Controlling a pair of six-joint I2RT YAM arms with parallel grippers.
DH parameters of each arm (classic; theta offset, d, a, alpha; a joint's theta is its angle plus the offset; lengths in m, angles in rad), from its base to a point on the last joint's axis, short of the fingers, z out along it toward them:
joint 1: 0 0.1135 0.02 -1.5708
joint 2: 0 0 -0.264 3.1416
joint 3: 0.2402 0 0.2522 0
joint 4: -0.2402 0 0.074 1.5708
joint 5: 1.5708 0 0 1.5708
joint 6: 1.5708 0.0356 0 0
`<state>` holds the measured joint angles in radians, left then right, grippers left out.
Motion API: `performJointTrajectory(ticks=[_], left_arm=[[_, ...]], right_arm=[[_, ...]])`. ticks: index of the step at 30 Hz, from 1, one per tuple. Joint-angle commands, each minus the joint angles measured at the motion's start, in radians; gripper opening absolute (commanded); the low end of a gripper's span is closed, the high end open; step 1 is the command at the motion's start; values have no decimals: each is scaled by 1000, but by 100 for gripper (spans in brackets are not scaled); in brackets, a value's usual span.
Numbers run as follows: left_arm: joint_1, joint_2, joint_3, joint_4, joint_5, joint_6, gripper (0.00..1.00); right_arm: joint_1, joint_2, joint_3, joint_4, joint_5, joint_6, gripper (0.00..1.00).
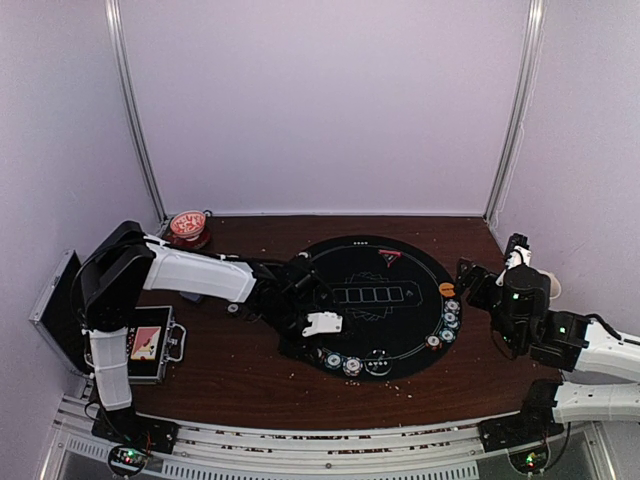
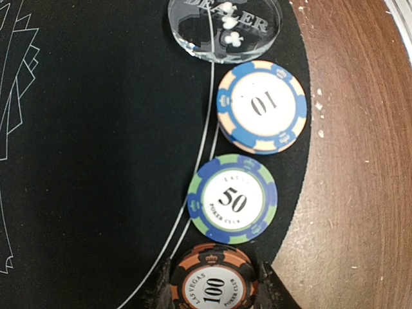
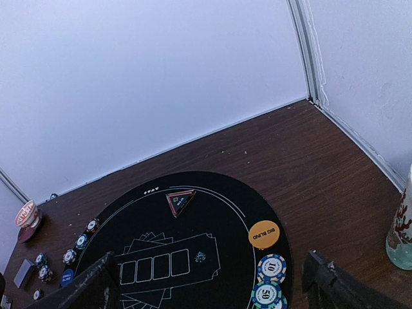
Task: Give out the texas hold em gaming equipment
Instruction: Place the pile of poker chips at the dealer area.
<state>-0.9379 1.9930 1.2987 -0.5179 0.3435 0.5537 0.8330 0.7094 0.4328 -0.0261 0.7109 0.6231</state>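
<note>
On the near edge of the round black mat, my left gripper is shut on an orange-and-black 100 chip, one finger on each side. In a row beyond it lie a green-blue 50 chip, a blue 10 chip and a clear dealer button. My right gripper hangs open over the mat's right side and holds nothing. Below it are an orange big-blind button, a 10 chip and a 50 chip. A red-triangle marker lies at the mat's far edge.
A red bowl stands at the back left of the brown table. An open black case lies at the left edge. Several chips and a blue button sit along the mat's left side. A pale patterned object stands right of the right gripper.
</note>
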Motion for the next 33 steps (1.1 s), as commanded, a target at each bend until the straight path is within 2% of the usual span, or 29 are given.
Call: performJointTrajectory(ticks=[1, 3, 5, 7, 10, 17, 23, 28, 33], left_arm=[[-7, 7, -8, 18, -8, 16, 15], [-7, 5, -10, 18, -5, 15, 41], [-6, -3, -13, 21, -10, 12, 61], [-6, -21, -17, 22, -21, 8, 77], [5, -79, -35, 30, -40, 3, 96], [122, -255, -84, 27, -91, -21, 98], [380, -399, -142, 54, -195, -139, 98], [603, -422, -180, 52, -214, -217, 98], [710, -390, -217, 108, -275, -273, 98]], right_arm=[[-2, -1, 15, 4, 2, -15, 100], [-2, -1, 15, 4, 2, -15, 100], [-1, -1, 15, 4, 2, -15, 100], [-2, 3, 15, 4, 1, -16, 100], [-1, 9, 15, 6, -1, -17, 100], [-1, 20, 17, 8, -4, -19, 100], [-1, 22, 17, 12, -11, -19, 100], [-1, 30, 18, 14, -18, -21, 100], [-1, 28, 18, 14, -21, -22, 100]])
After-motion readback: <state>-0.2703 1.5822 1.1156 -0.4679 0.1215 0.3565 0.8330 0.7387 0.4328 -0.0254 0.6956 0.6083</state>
